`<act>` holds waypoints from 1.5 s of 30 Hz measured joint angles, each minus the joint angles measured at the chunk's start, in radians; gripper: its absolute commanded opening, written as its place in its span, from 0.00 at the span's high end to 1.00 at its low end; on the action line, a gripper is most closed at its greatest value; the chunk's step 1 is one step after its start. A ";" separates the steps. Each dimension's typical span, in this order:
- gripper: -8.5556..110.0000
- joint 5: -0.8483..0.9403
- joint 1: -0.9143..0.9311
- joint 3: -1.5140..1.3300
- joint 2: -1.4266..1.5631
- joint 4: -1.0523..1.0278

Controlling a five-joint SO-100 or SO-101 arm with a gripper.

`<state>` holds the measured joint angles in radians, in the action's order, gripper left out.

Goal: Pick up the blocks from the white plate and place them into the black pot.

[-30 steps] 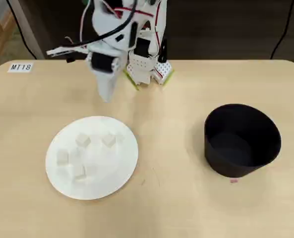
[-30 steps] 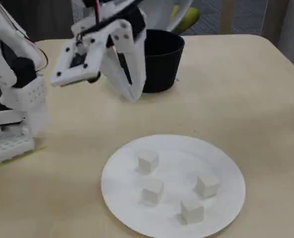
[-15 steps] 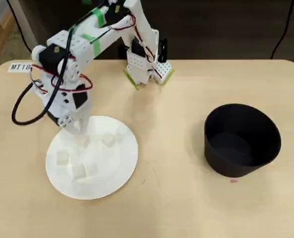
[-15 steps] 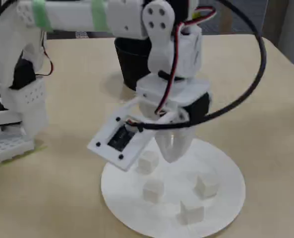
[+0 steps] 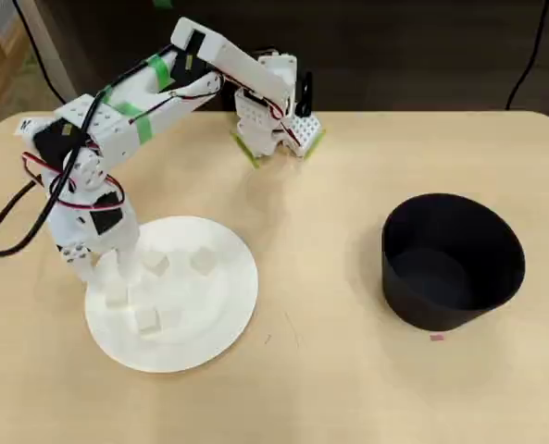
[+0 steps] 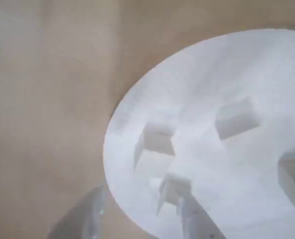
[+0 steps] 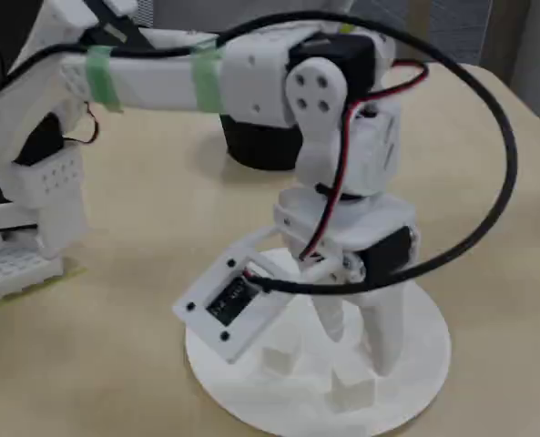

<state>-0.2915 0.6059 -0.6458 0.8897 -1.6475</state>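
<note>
White label [image 5: 24, 125] sitting at far left table corner in overhead view, mostly hiding behind arm [image 5: 117, 111]; only letter "M" showing, rest not readable. Small plate under wrist in fixed view carrying dark marking, too blurry for reading.

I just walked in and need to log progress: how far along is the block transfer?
Nothing is done yet: the matte black round pot looks empty. All four small white cubes sit on the large white plate. The gripper is open, fingers lowered over the plate's left side in the overhead view, holding nothing. All four transfers remain.
</note>
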 measured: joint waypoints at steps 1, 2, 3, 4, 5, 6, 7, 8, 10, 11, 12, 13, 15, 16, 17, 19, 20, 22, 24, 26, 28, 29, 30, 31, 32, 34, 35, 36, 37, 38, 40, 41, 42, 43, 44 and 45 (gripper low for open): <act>0.71 0.002 -0.006 0.000 0.000 0.000; 0.71 0.002 -0.012 0.000 0.000 0.000; 0.71 0.000 -0.017 0.000 0.000 0.000; 0.70 -0.006 -0.020 0.000 0.000 0.000; 0.70 -0.011 -0.025 0.002 -0.003 0.000; 0.70 -0.014 -0.026 0.002 -0.009 0.000; 0.70 -0.015 -0.028 0.002 -0.014 0.000; 0.69 -0.018 -0.028 0.002 -0.020 0.000; 0.69 -0.028 -0.028 0.002 -0.025 0.000; 0.69 -0.035 -0.028 0.002 -0.028 0.000; 0.69 -0.041 -0.028 0.002 -0.031 -0.003; 0.69 -0.048 -0.028 0.002 -0.035 -0.006; 0.69 -0.060 -0.026 0.002 -0.049 -0.006; 0.70 -0.066 -0.023 0.002 -0.055 -0.006; 0.70 -0.072 -0.020 0.002 -0.058 -0.006; 0.70 -0.078 -0.012 0.002 -0.067 -0.006; 0.70 -0.080 -0.009 0.002 -0.077 -0.006; 0.71 -0.084 0.000 0.002 -0.092 -0.006; 0.71 -0.086 0.005 0.002 -0.106 -0.006; 0.73 -0.087 0.008 0.002 -0.115 -0.006; 0.74 -0.087 0.008 0.002 -0.129 0.000; 0.75 -0.087 0.008 0.002 -0.137 -0.002; 0.76 -0.087 0.008 0.006 -0.144 -0.005; 0.77 -0.087 0.008 0.018 -0.153 -0.006; 0.79 -0.087 0.006 0.034 -0.163 -0.006; 0.84 -0.098 0.005 0.066 -0.186 -0.006; 0.88 -0.103 0.003 0.086 -0.199 -0.006; 0.92 -0.107 0.002 0.106 -0.213 -0.006; 0.95 -0.115 0.002 0.123 -0.225 -0.006; 0.95 -0.124 0.000 0.143 -0.239 -0.014; 0.95 -0.126 0.000 0.163 -0.249 -0.015; 0.95 -0.126 0.000 0.167 -0.250 -0.015; 0.95 -0.123 0.000 0.172 -0.250 -0.015; 0.95 -0.120 0.000 0.178 -0.250 -0.015; 0.95 -0.114 0.000 0.189 -0.250 -0.015; 0.95 -0.104 0.000 0.207 -0.253 -0.015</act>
<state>-0.3958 0.6059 -0.4387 0.6366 -1.6628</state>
